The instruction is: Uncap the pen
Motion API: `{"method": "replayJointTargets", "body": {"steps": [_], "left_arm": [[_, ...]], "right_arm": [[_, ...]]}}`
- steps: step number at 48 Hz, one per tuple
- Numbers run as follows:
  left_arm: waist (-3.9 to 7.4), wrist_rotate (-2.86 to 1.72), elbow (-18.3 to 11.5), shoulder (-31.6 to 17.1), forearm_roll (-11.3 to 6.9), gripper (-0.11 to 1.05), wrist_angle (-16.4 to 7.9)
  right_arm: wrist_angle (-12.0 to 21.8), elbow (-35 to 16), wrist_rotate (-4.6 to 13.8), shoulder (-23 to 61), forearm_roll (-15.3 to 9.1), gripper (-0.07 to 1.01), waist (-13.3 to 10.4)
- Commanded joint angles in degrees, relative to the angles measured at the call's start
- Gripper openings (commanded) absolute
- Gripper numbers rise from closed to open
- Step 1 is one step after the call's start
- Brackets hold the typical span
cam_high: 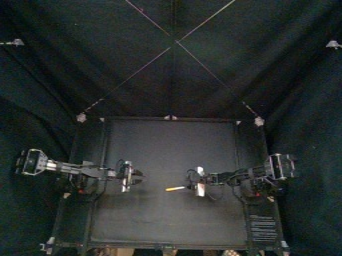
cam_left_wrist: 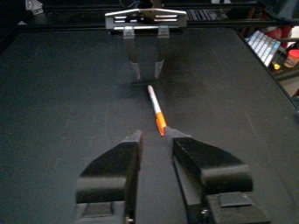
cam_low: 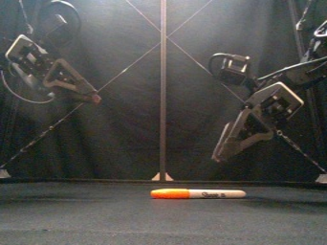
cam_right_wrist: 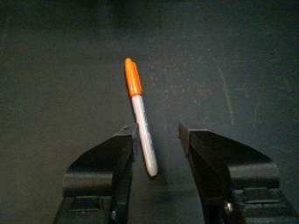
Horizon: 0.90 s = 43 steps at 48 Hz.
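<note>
A marker pen [cam_low: 198,193] with an orange cap [cam_low: 170,193] and white barrel lies flat on the black table, near the front middle [cam_high: 174,187]. Both grippers hang above the table, apart from the pen. My left gripper [cam_high: 130,178] is on the cap side, open and holding nothing; its wrist view shows the pen [cam_left_wrist: 155,105] ahead of its jaws, orange end nearest. My right gripper [cam_high: 197,182] hovers over the barrel end, open, and in its view the pen [cam_right_wrist: 138,109] runs up from between the jaws. In the front view the right gripper [cam_low: 221,155] hangs lower than the left gripper [cam_low: 92,97].
The black table [cam_high: 167,140] carries nothing but the pen. Black curtains close the back and sides.
</note>
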<state>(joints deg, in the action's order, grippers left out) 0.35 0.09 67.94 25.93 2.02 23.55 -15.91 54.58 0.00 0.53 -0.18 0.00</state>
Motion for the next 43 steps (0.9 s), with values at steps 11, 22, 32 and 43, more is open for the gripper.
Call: {"method": "replayJointTargets", "body": {"steps": [11, 22, 32, 43], "left_arm": [[-0.18, 0.09, -3.8, -4.0, -0.35, 1.01, 0.6], [0.09, 0.26, -5.6, -7.1, -0.44, 1.01, 0.6], [0.18, 0.26, -8.3, -10.8, -0.53, 1.01, 0.2], [0.26, 0.35, -14.4, -14.8, -0.26, 1.01, -3.6]], "right_arm": [[0.4, -2.4, 0.53, 4.0, 0.1, 0.68, 0.7], [0.4, -2.5, 0.53, 4.8, 0.1, 0.61, 0.8], [0.4, -3.2, 0.26, 3.6, 0.0, 0.49, 0.8], [1.4, -5.6, -0.44, -1.0, -0.6, 0.48, 0.1]]}}
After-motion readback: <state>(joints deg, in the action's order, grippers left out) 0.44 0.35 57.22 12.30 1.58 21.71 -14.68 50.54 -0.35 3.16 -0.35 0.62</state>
